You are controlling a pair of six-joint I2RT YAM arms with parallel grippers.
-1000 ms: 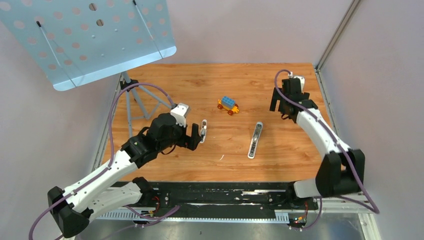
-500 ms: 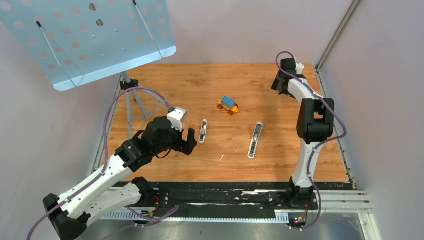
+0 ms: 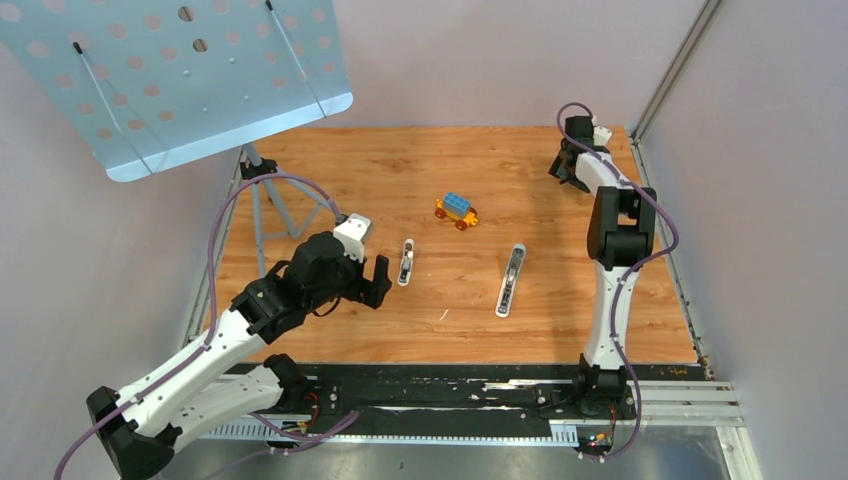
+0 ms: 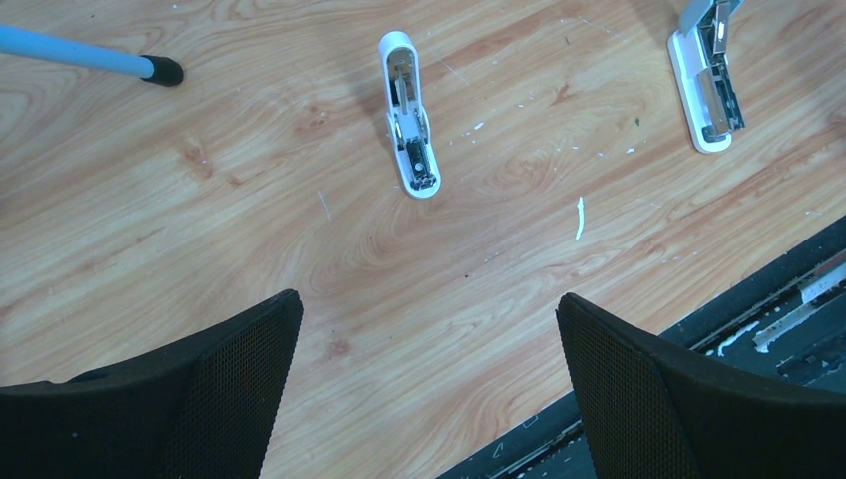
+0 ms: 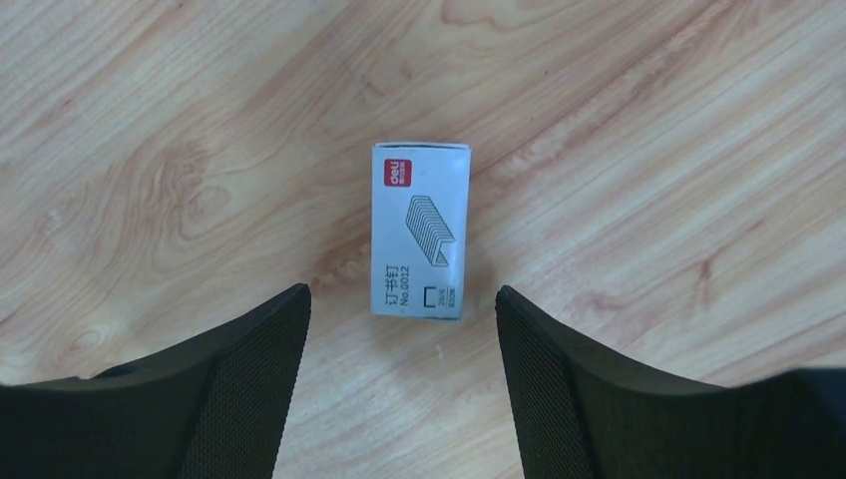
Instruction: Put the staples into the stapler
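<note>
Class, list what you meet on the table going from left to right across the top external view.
tripod → left end effector → short stapler → toy car → long stapler → right end effector

Bright, even, diffuse light; the small white printed cardboard box (image 5: 420, 232) casts a faint soft shadow; views sharp.

small white box (image 5: 420, 231), right wrist view: red logo patch in one corner reads "deli". black print runs lengthwise: "订书钉", then "no.0012". line drawing of a staple strip beside it. smaller print at the near end, too fine to read.
</note>
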